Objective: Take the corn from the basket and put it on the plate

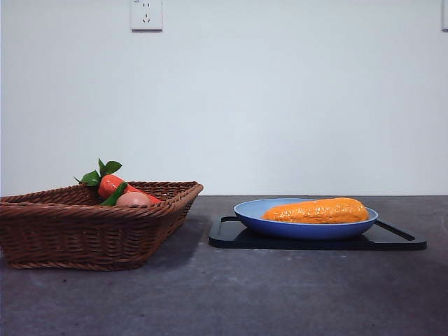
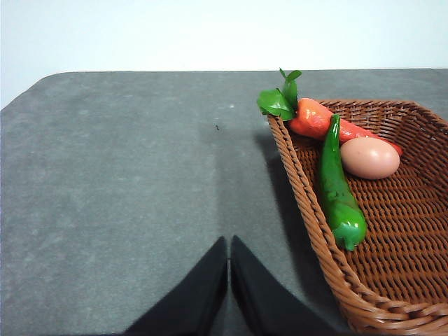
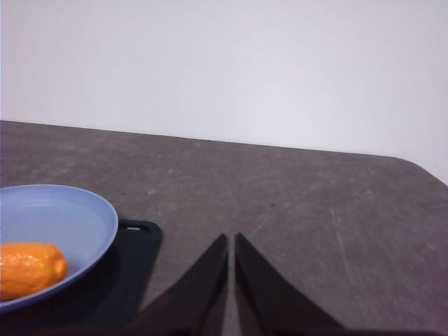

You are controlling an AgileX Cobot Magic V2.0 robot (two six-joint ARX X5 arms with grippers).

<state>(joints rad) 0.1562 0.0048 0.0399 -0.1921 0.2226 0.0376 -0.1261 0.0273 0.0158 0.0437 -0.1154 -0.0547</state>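
Corn lying lengthwise in the light-blue plate, which stands on a flat black tray on the dark desk; the placement appears complete. Beside the plate, with a gap of bare desk between, stands the wicker basket, holding a carrot with green leaves, a green pepper and a tan egg. Left gripper: jaws pressed together, empty, over bare desk just outside the basket wall. Right gripper: jaws likewise together, empty, over bare desk beside the tray, on the side away from the basket. Neither touches anything. Remaining risk, as a judgement: the plate is shallow and the corn rounded, so a knock to tray or plate from an arm moving low could roll the cob over the rim.
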